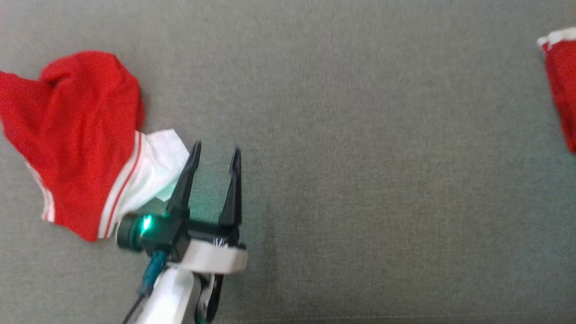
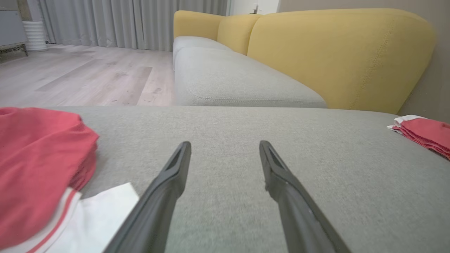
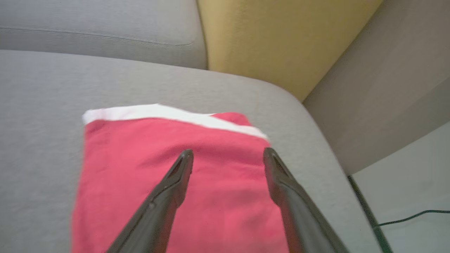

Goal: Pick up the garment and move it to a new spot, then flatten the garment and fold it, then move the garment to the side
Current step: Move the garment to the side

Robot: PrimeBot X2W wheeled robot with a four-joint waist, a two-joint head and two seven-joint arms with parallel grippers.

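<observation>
Folded garment (image 3: 133,182) lies flat on the grey cushion (image 1: 360,180), close to the cushion's rounded corner: a red rectangle with a white band along its far edge. In the head view you see it at the far right edge, cut off by the frame. Your right gripper (image 3: 227,151) hangs over it with both fingers spread apart and nothing between them. Whether the tips touch the cloth, you cannot tell from the right wrist view.

Look to the left of the head view and you find a second piece, the crumpled garment (image 1: 81,135) — red, bunched up, with white stripes and a white panel at its lower right. It sits well apart from the folded one, with bare cushion between them.

Your left gripper (image 1: 216,147) is at the lower middle-left of the head view, fingers wide apart and empty, pointing up the frame. Its left finger runs just beside the white panel — touching or not, the pictures don't say.

In the left wrist view, a yellow backrest (image 2: 334,52) fills the upper right, and wood floor (image 2: 88,77) and grey curtains (image 2: 123,21) the upper left.
</observation>
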